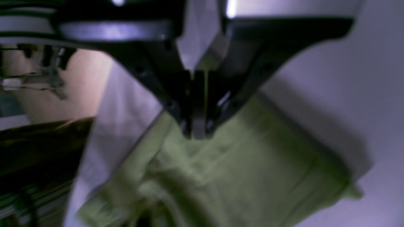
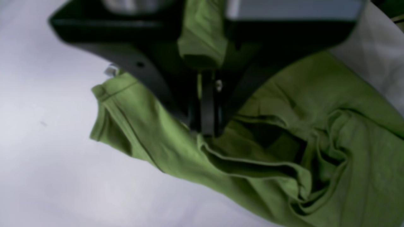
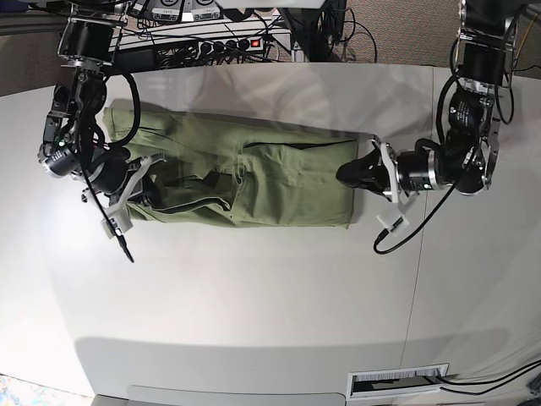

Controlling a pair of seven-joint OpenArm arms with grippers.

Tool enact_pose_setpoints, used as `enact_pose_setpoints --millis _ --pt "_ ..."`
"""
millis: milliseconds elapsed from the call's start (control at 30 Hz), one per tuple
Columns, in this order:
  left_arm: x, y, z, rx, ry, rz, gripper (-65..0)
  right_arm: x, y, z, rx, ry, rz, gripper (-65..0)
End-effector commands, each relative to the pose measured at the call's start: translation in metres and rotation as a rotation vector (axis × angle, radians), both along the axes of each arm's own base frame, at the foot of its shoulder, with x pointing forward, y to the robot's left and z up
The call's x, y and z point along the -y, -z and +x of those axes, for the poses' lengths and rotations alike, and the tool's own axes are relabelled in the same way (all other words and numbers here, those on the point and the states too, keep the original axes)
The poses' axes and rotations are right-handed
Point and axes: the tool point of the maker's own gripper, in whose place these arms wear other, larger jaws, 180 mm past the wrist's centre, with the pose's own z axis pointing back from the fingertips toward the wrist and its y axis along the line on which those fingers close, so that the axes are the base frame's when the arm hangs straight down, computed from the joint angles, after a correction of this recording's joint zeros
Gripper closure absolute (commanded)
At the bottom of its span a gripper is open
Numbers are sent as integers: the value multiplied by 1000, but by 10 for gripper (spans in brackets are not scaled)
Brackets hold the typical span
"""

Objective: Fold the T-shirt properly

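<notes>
The olive-green T-shirt [image 3: 279,182] lies crumpled in a long strip across the back half of the white table [image 3: 254,296]. My left gripper [image 3: 348,173] is at the strip's right end. In the left wrist view it [image 1: 197,134] is shut and empty above the T-shirt [image 1: 240,176]. My right gripper [image 3: 145,183] is at the strip's left end. In the right wrist view it [image 2: 205,132] is shut on a fold of the T-shirt [image 2: 315,94], and a sleeve hem hangs out to its left.
A power strip with cables [image 3: 211,42] lies behind the table's back edge. A vent grille [image 3: 397,381] sits at the front edge. Loose cables from both arms hang over the table near the shirt's ends.
</notes>
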Motion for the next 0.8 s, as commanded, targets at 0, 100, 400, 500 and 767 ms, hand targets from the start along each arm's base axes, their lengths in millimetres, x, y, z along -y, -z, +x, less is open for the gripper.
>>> enact_pose_setpoints --millis 0,100,400,500,767 --pt "3 -19 11 50 -9 -49 0 1 -14 8 48 -10 -1 -55" --pt "13 -21 11 49 -5 -76 0 -4 -7 -1 25 -17 30 -245" --pt "22 -23 10 49 -3 -101 0 -17 8 -24 -62 -42 96 -270" --pt "22 -23 10 49 -3 -99 0 -38 8 -39 -110 -96 203 -270" --pt "23 -23 10 49 -2 -102 0 -71 13 -59 -161 -185 282 -270"
